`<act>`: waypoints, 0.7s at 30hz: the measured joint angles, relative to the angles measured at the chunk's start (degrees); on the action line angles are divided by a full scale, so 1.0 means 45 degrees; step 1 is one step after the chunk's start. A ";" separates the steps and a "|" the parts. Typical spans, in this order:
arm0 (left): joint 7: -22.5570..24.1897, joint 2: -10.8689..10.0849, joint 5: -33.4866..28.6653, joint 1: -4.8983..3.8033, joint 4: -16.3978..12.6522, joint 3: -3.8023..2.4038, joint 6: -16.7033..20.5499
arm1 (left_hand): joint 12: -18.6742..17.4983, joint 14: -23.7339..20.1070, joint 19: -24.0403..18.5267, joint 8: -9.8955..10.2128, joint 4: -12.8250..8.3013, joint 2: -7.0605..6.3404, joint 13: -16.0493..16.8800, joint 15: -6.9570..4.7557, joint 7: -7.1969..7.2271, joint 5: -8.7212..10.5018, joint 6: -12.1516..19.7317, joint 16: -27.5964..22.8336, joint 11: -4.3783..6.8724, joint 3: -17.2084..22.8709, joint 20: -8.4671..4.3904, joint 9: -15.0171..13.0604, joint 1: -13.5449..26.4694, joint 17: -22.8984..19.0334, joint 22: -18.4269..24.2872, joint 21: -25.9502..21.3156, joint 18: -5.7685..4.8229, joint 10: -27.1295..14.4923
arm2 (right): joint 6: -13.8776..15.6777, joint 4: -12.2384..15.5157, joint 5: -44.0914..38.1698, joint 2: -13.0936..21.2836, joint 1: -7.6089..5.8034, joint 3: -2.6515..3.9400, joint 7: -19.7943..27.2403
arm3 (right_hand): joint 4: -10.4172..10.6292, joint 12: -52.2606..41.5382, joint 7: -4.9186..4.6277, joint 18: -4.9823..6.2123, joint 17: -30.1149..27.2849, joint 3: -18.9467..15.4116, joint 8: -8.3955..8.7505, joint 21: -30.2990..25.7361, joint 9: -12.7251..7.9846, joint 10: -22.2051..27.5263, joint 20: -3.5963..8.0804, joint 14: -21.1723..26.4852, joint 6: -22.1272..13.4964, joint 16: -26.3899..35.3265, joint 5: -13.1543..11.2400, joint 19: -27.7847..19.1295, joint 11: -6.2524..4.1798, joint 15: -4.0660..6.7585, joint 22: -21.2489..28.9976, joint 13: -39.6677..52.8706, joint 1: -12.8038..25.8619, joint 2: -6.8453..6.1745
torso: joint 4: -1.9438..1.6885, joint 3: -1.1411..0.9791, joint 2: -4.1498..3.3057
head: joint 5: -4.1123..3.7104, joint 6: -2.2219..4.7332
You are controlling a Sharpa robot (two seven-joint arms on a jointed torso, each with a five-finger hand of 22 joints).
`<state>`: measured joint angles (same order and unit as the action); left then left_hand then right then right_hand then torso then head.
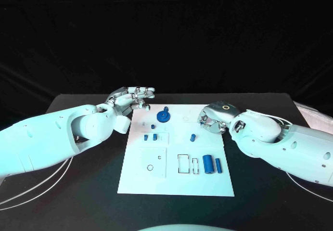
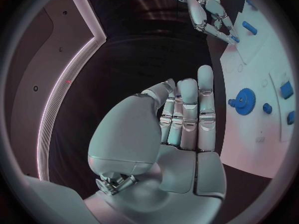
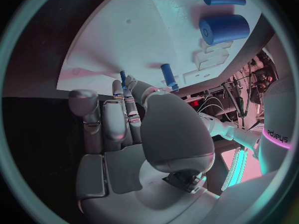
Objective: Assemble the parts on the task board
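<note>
The white task board (image 1: 177,178) lies in the middle of the table. On it are a blue gear (image 1: 163,116), three small blue pieces (image 1: 150,137), a blue peg (image 1: 192,138) and two blue cylinders (image 1: 213,165). My left hand (image 1: 132,98) hovers off the board's far left corner, its fingers (image 2: 187,109) straight and holding nothing, with the gear (image 2: 244,101) beside them. My right hand (image 1: 211,120) is over the board's right edge, fingertips down near the peg (image 3: 168,76). A bit of blue (image 2: 235,37) shows at those fingertips; whether they pinch it is unclear.
Black table (image 1: 76,192) surrounds the board on all sides. Rectangular outlines and a small ring mark (image 1: 150,167) sit on the board's near half, next to the cylinders (image 3: 224,27).
</note>
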<state>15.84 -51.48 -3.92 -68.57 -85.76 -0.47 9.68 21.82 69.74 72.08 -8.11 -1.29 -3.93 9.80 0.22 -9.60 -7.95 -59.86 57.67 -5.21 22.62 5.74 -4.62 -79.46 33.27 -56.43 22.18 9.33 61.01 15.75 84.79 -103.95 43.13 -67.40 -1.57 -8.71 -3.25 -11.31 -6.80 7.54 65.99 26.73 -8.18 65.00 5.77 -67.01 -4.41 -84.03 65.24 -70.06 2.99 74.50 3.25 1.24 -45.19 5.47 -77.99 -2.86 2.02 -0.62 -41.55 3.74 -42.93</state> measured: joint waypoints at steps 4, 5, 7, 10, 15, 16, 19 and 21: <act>-0.0021 -0.0003 0.0033 0.0000 0.0003 0.0000 -0.0007 | 0.0073 0.0000 0.0000 0.0000 0.0000 0.0000 0.0000 0.0000 -0.0045 0.0000 0.0044 0.0000 -0.0001 0.0000 0.0000 0.0006 0.0000 -0.0004 0.0000 -0.0047 -0.0001 -0.0001 | 0.0204 0.0278 0.0109 0.0198 -0.0012 0.0088 0.0000 | 0.0000 0.0004 0.0000 0.0000 0.0017 0.0000 0.0001 0.0019 -0.0003 0.0000 0.0000 0.0000 -0.0001 0.0000 0.0002 0.0000 0.0001 0.0000 -0.0021 -0.0003 -0.0033 0.0033 | 0.0000 0.0000 0.0000 | 0.0009 0.0000; -0.0025 -0.0003 0.0038 0.0000 0.0004 0.0000 -0.0008 | 0.0073 0.0000 0.0000 0.0000 0.0000 0.0000 0.0000 0.0000 -0.0045 0.0000 0.0045 0.0000 -0.0001 0.0000 0.0000 0.0005 0.0000 -0.0003 0.0000 -0.0047 0.0000 -0.0001 | 0.0247 0.0338 0.0131 0.0238 -0.0016 0.0114 0.0000 | 0.0000 0.0004 0.0000 0.0000 0.0017 0.0000 0.0001 0.0019 -0.0003 0.0000 0.0000 0.0000 -0.0001 0.0000 0.0001 0.0000 0.0001 0.0000 -0.0021 -0.0002 -0.0033 0.0033 | 0.0000 0.0000 0.0000 | 0.0015 0.0000; -0.0032 -0.0003 0.0044 0.0000 0.0008 0.0000 -0.0011 | 0.0073 0.0000 0.0000 0.0000 0.0000 0.0000 0.0000 0.0000 -0.0045 0.0000 0.0045 0.0000 -0.0001 0.0000 0.0000 0.0005 0.0000 -0.0004 -0.0001 -0.0048 -0.0001 -0.0001 | 0.0330 0.0471 0.0168 0.0314 -0.0027 0.0158 0.0000 | -0.0001 0.0005 0.0000 0.0000 0.0025 0.0000 0.0002 0.0019 -0.0002 0.0000 0.0000 0.0000 -0.0002 0.0000 0.0001 0.0000 0.0002 0.0000 -0.0031 -0.0001 -0.0033 0.0032 | 0.0001 0.0000 0.0000 | 0.0034 0.0000; -0.0041 0.0000 0.0052 0.0000 0.0010 0.0000 -0.0015 | 0.0073 0.0000 -0.0001 0.0000 0.0000 0.0000 -0.0001 0.0000 -0.0044 0.0000 0.0045 -0.0048 -0.0027 0.0000 0.0000 0.0005 0.0000 -0.0025 -0.0001 -0.0047 -0.0001 -0.0027 | 0.0466 0.0782 0.0239 0.0444 -0.0040 0.0222 0.0001 | -0.0001 0.0005 0.0000 -0.0001 0.0051 -0.0001 0.0004 0.0019 0.0015 0.0000 -0.0026 0.0000 -0.0003 0.0000 0.0001 0.0026 0.0003 -0.0001 -0.0071 0.0002 -0.0034 0.0033 | 0.0004 0.0000 -0.0005 | 0.0038 -0.0001; -0.0046 0.0014 0.0063 0.0001 0.0021 0.0002 -0.0022 | 0.0073 -0.0044 -0.0001 0.0001 0.0000 0.0000 -0.0001 0.0044 -0.0044 0.0000 0.0045 -0.0048 -0.0044 0.0000 0.0000 0.0005 0.0000 -0.0045 0.0011 -0.0047 -0.0001 -0.0045 | 0.0676 0.1485 0.0469 0.0488 -0.0046 0.0255 0.0027 | -0.0055 0.0027 0.0000 -0.0001 0.0104 0.0053 0.0014 0.0106 0.0020 -0.0031 0.0001 0.0000 -0.0004 -0.0065 -0.0001 0.0092 0.0036 -0.0001 -0.0125 0.0002 -0.0036 0.0034 | 0.0007 0.0006 -0.0010 | 0.0107 0.0010; -0.0046 0.0016 0.0064 0.0001 0.0025 0.0002 -0.0023 | 0.0073 -0.0044 -0.0001 0.0000 0.0000 0.0000 -0.0002 0.0044 -0.0045 0.0000 0.0045 -0.0048 -0.0044 0.0000 0.0000 0.0005 0.0000 -0.0045 0.0011 -0.0047 0.0000 -0.0045 | 0.0711 0.1625 0.0534 0.0462 -0.0044 0.0260 0.0033 | -0.0055 0.0047 -0.0001 -0.0001 0.0110 0.0053 0.0015 0.0106 0.0020 -0.0043 0.0001 0.0000 -0.0004 -0.0065 -0.0003 0.0092 0.0050 -0.0001 -0.0140 0.0002 -0.0051 0.0050 | 0.0006 0.0006 -0.0011 | 0.0128 0.0012; -0.0046 0.0038 0.0067 0.0001 0.0040 0.0002 -0.0028 | 0.0073 -0.0044 -0.0001 0.0001 0.0000 0.0000 -0.0002 0.0044 -0.0044 0.0000 0.0044 -0.0048 -0.0045 0.0001 0.0000 0.0005 0.0000 -0.0045 0.0010 -0.0047 -0.0001 -0.0044 | 0.0790 0.1976 0.0746 0.0330 -0.0026 0.0270 0.0054 | -0.0091 0.0054 -0.0001 -0.0002 0.0133 0.0089 0.0026 0.0106 0.0028 -0.0043 0.0001 0.0000 -0.0006 -0.0065 0.0002 0.0092 0.0052 -0.0001 -0.0189 0.0001 -0.0068 0.0066 | 0.0001 0.0009 -0.0016 | 0.0211 0.0015; -0.0046 0.0078 0.0069 0.0002 0.0065 0.0006 -0.0033 | 0.0073 -0.0044 -0.0001 0.0001 0.0000 0.0000 -0.0002 0.0044 -0.0044 0.0000 0.0045 -0.0048 -0.0044 0.0001 0.0000 0.0005 0.0000 -0.0044 0.0010 -0.0047 -0.0002 -0.0044 | 0.0843 0.2216 0.0935 0.0186 -0.0001 0.0270 0.0081 | -0.0108 0.0073 -0.0005 -0.0002 0.0162 0.0140 0.0026 0.0106 0.0039 -0.0050 0.0001 0.0000 -0.0003 -0.0123 0.0077 0.0092 0.0045 -0.0001 -0.0204 -0.0003 -0.0068 0.0066 | -0.0009 0.0009 -0.0017 | 0.0337 -0.0031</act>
<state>15.63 -51.13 -3.61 -68.57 -85.47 -0.44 9.53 22.15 69.54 72.08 -8.11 -1.29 -3.93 9.79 0.42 -9.80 -7.95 -59.66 57.45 -5.41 22.62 5.74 -4.59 -79.45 33.07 -56.38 21.96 9.32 60.81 19.54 94.76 -99.74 43.97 -67.40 -0.35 -8.35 -3.73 -10.98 -6.83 7.53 66.72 27.36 -8.06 65.48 5.95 -67.23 -4.41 -84.03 65.23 -70.61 3.34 74.92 3.45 1.24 -46.10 5.46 -78.29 -2.56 1.98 -0.58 -41.63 5.25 -43.07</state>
